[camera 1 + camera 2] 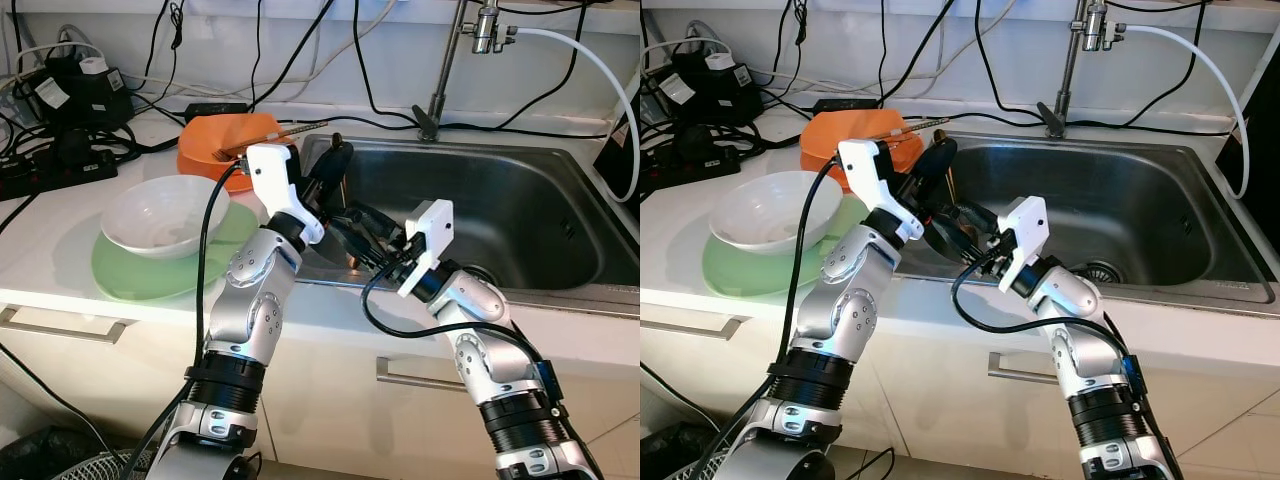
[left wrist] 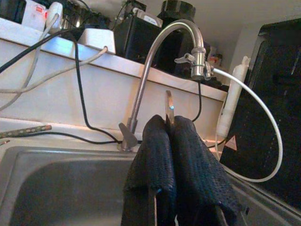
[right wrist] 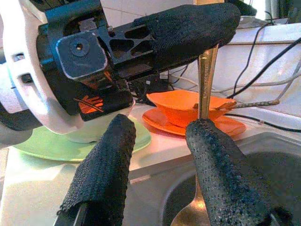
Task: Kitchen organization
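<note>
This is a home kitchen. A stainless steel sink (image 1: 500,200) is set into a white countertop (image 1: 60,270) with a tall curved faucet (image 2: 160,61) at its far edge. Left of the sink sit a white bowl (image 1: 165,215) on a green plate (image 1: 140,270) and orange dishes (image 1: 225,140). Cabinet drawers with metal handles (image 1: 60,325) run below.

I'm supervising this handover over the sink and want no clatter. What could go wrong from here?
The left gripper pinches only the spoon handle's tip, so it could slip into the sink. The right gripper is open near the spoon; closing off-centre might knock it loose. Both grippers crowd together and could collide.
</note>
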Available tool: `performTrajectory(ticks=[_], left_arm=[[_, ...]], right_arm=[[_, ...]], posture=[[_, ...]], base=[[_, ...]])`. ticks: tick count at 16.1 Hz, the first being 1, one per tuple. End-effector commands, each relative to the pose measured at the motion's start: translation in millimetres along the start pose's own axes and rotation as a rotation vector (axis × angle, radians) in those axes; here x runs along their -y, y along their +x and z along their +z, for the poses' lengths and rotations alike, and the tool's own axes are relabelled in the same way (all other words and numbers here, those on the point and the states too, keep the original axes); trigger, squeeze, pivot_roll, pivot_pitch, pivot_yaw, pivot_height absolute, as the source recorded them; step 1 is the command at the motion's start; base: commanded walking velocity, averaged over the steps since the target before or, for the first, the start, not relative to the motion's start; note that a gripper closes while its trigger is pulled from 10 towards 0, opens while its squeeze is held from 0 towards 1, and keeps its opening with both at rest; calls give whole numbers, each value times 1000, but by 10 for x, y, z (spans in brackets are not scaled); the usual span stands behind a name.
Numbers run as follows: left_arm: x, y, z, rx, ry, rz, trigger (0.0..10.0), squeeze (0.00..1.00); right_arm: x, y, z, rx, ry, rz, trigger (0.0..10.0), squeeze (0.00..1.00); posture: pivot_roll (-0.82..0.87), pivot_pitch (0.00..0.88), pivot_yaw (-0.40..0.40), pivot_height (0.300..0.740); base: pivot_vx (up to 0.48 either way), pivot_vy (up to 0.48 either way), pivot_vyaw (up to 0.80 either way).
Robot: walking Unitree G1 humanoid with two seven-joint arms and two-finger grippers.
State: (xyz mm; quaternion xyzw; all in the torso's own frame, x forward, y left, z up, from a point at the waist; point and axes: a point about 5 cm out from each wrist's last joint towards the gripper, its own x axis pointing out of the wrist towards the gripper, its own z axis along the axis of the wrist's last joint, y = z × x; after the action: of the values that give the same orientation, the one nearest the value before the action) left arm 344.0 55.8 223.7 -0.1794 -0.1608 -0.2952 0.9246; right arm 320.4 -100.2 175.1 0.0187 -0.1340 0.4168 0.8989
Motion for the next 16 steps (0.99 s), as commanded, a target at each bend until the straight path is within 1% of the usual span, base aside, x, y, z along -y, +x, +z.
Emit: performTrajectory(ticks=[1,4,7,9,13,15,16], left_arm=[[54,47,26,-3,4,-35,10000,0],[99,56,59,3,3,-66,10000,0],[90,106,192,64,33,-74,10000,0],[99,133,232,69,38,-86,10000,0],[123,139,215,59,40,-102,10000,0],[132,117,179,43,34,-110,10000,0],[134,116,175,41,32,-111,10000,0]], right_arm=[[2,26,10,-3,-1,-4,10000,0],[43,39,-32,-25,-19,-52,10000,0],[87,57,-28,-26,-28,-91,10000,0],[97,66,-22,-24,-33,-99,10000,0],[154,84,-2,-11,-47,-163,10000,0],[195,102,4,-7,-53,-207,10000,0],[198,106,1,-8,-53,-210,10000,0]], posture=[[50,0,51,740],[56,0,50,740],[58,0,48,740],[58,0,48,740],[56,0,49,740],[57,0,53,740],[57,0,53,740]], base=[[0,0,0],[0,0,0],[0,0,0],[0,0,0],[0,0,0],[0,0,0],[0,0,0]])
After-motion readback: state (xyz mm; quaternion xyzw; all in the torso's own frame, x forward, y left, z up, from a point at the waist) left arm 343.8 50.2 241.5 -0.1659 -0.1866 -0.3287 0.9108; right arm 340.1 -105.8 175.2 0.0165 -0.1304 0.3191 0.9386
